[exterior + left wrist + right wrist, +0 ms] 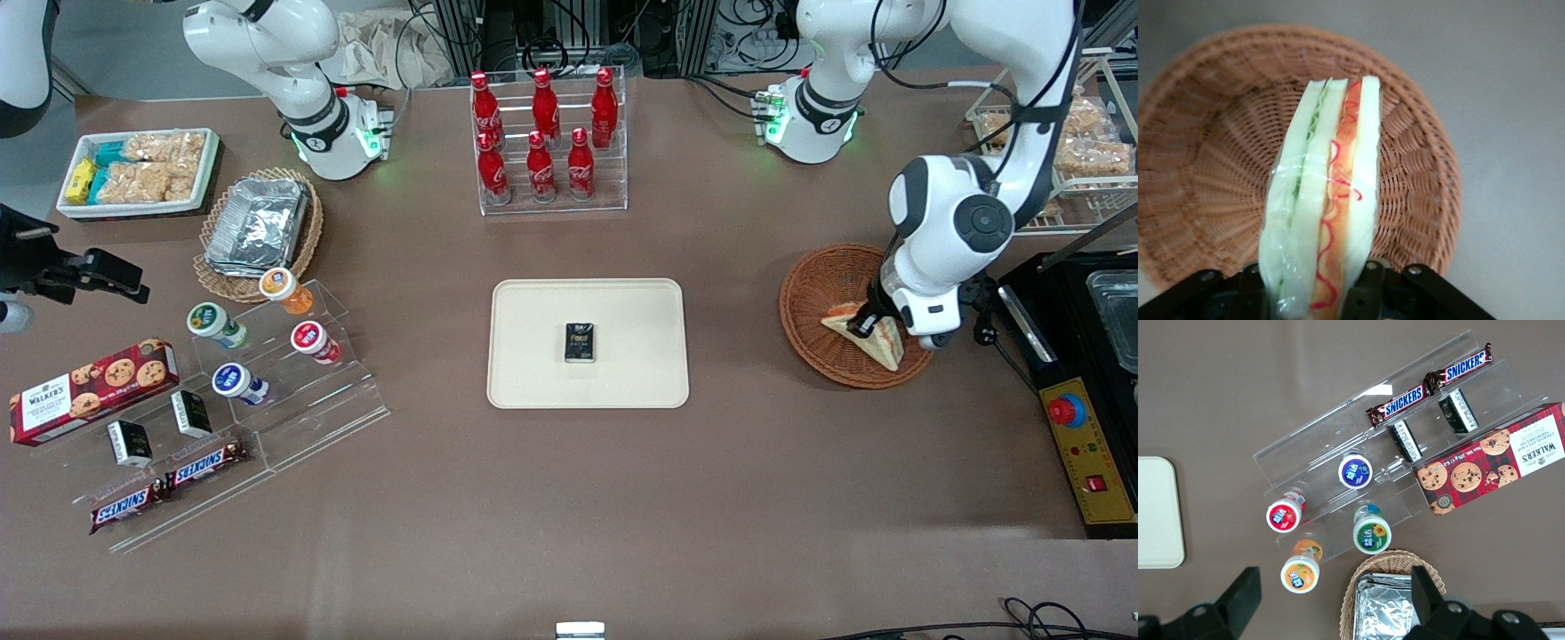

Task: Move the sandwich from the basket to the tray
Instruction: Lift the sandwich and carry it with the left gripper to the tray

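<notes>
Front view: sandwich [867, 335] sits over the basket [818, 302] at the working arm's end of the table [569, 498]; claw [864, 322] grips it. Tray [551, 373] at mid-table carries a small black packet [581, 343].
Left wrist view: claw [1318, 293] closed on the wrapped sandwich [1328, 200], basket [1211, 167] below.

Even, diffuse overhead light is cast on the table [569, 498], with soft shadows. Glare is seen on the sandwich [1325, 200] wrap held in the gripper [1315, 293], whose close fingers are blurred.
</notes>
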